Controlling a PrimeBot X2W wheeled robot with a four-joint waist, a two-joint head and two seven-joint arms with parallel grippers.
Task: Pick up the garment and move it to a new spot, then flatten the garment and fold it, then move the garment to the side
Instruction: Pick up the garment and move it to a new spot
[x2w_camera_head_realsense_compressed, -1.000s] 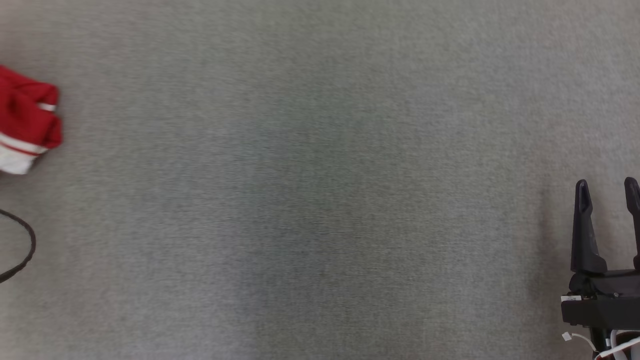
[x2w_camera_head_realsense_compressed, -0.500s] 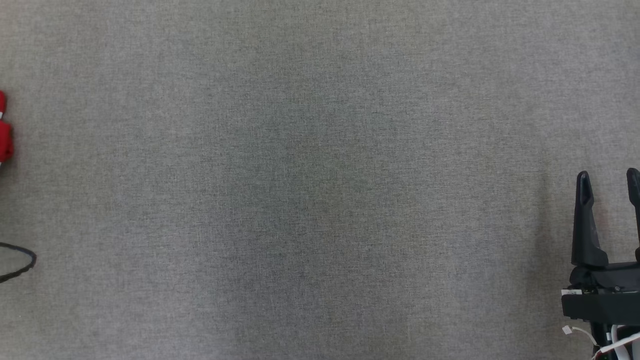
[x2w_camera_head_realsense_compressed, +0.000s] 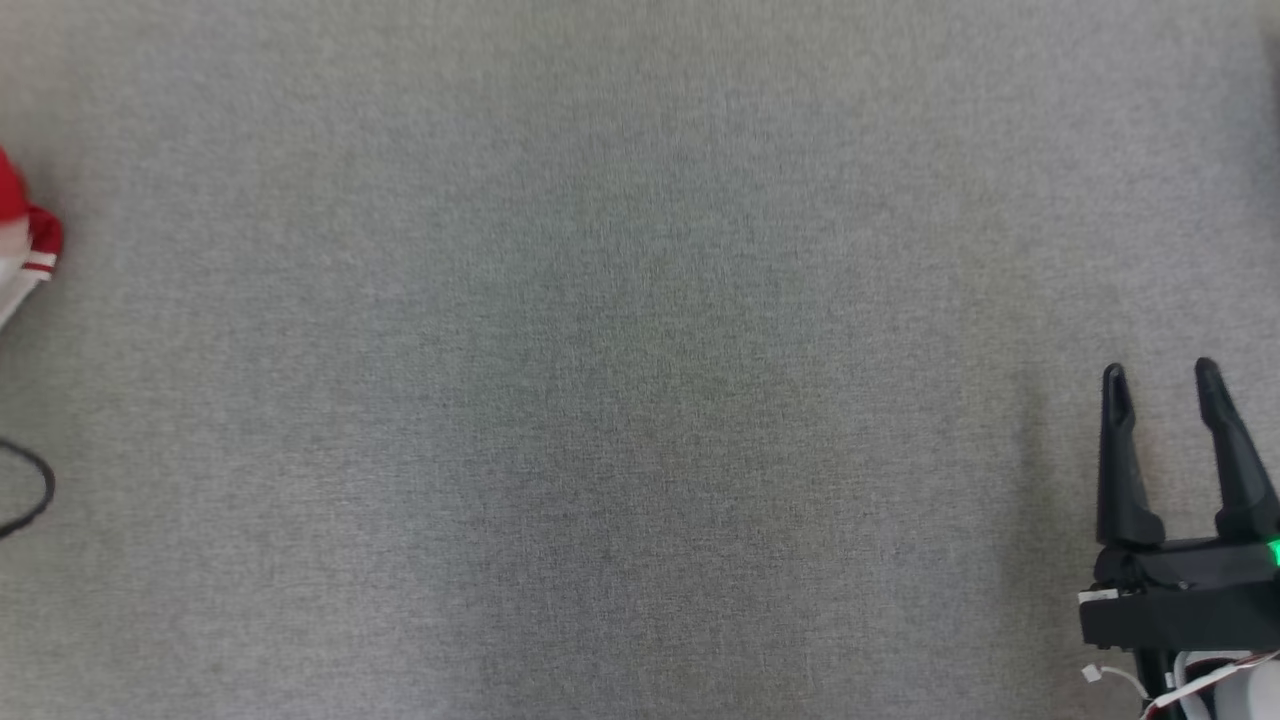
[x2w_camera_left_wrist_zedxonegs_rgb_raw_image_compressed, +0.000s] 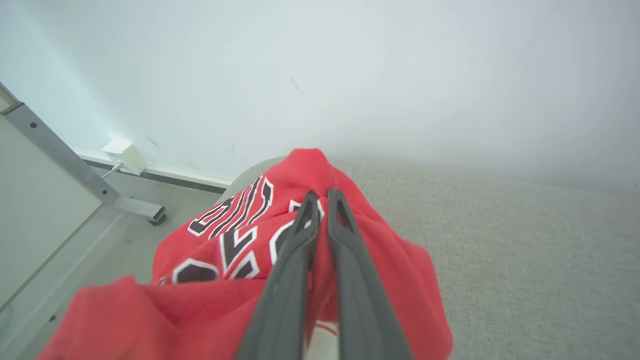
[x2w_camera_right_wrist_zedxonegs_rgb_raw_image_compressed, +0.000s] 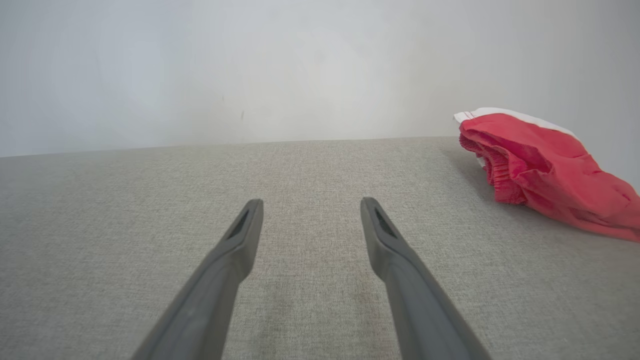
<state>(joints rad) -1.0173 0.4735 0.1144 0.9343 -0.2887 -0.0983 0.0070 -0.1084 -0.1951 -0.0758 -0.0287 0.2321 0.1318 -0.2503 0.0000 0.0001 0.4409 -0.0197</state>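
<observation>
**A:** Where was the garment?

**B:** At the far-left edge of the grey padded table. The head view caught only a red and white corner of it. It lay bunched, red with black-and-white lettering, and the floor was just beyond it on the left.

**A:** And the claws?

**B:** The left gripper had its fingers drawn nearly together, with red cloth peaking up around the tips. I judged it pinched on a fold near the top of the heap. The right gripper stood with its fingers spread and nothing between them, low over bare table at the near right, well apart from the cloth.

**A:** What could have gone wrong?

**B:** The pinch looked shallow — perhaps one layer. A lift might have slipped it free, or raised one fold while the rest trailed.

**A:** And the edge?

**B:** That was the bigger worry. The heap lay so close to the left edge that a dropped or trailing part could have slid to the floor. A black cable also looped near it on the left and could have snagged a low sweep.
</observation>
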